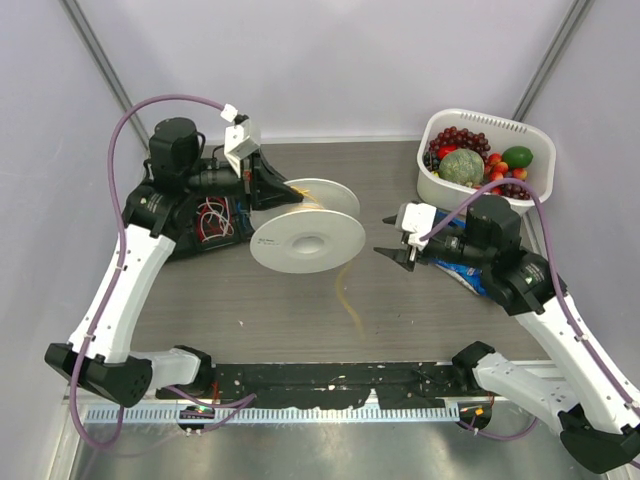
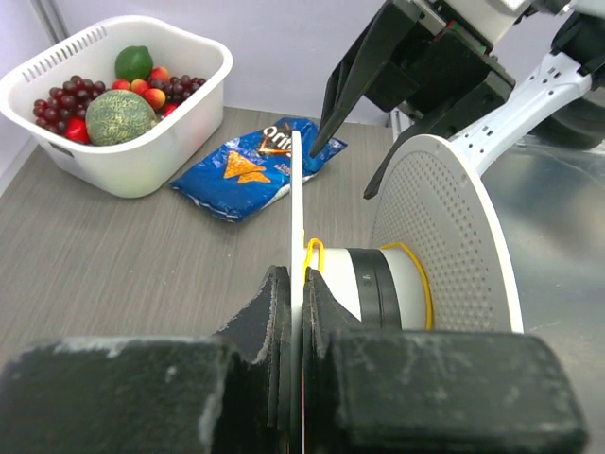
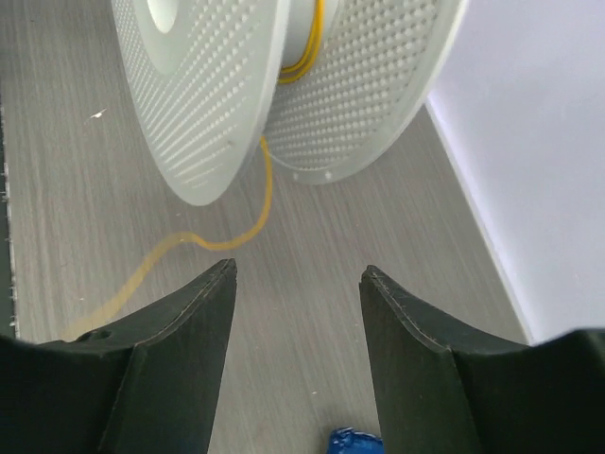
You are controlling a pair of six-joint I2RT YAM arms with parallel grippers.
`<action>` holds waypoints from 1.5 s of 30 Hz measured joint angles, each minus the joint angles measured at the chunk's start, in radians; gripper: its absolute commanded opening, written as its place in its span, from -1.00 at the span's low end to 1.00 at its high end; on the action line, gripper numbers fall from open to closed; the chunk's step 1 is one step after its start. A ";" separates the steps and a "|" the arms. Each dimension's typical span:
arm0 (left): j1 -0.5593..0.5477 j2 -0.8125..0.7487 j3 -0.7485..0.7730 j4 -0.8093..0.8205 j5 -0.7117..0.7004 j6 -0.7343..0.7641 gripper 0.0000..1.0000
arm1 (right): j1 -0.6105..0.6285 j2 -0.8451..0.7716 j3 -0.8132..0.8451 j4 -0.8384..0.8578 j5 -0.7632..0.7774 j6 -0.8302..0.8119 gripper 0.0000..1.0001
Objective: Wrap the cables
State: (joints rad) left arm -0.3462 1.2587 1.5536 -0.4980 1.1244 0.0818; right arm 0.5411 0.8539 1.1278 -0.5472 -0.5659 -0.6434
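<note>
Above the table (image 1: 250, 320), my left gripper (image 2: 299, 288) clamps the spool (image 1: 305, 243), my right gripper (image 3: 298, 284) gapes empty; few cable (image 3: 266, 189) turns wound, tail loose.

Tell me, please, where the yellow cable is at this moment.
In the top view, the yellow cable hangs above mid-table: partly wound on the hub of the white spool, its loose tail trailing over the table toward the near edge.

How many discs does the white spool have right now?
2. The far disc is pinched at its rim by the left pincer; the near disc sits on the arm-base side, untouched. None looks hidden.
</note>
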 measured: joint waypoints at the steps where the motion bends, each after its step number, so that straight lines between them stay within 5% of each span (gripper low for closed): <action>1: 0.001 0.001 0.000 0.008 0.006 -0.010 -1.00 | 0.000 -0.005 -0.008 0.002 -0.004 0.014 0.18; 16: 0.008 0.062 0.074 0.375 -0.133 -0.499 -1.00 | 0.000 -0.149 -0.263 0.187 0.093 0.281 0.15; 23: 0.008 0.080 0.150 0.407 -0.211 -0.584 -1.00 | 0.000 -0.109 -0.314 0.212 0.104 0.278 0.40; 29: 0.008 0.104 0.198 0.446 -0.253 -0.645 -1.00 | 0.000 -0.095 -0.358 0.249 0.164 0.393 0.41; 33: 0.008 0.129 0.216 0.486 -0.273 -0.705 -1.00 | 0.000 -0.095 -0.358 0.253 0.148 0.462 0.16; 39: 0.008 0.168 0.251 0.549 -0.300 -0.785 -1.00 | 0.000 -0.100 -0.371 0.280 0.113 0.546 -0.54; 45: 0.008 0.173 0.260 0.576 -0.316 -0.813 -1.00 | 0.000 -0.101 -0.386 0.291 0.080 0.593 -0.76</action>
State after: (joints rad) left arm -0.3378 1.4319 1.8137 0.0780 0.8085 -0.7311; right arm 0.5411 0.7528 0.7422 -0.2562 -0.4858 -0.0502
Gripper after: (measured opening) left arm 0.055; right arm 0.132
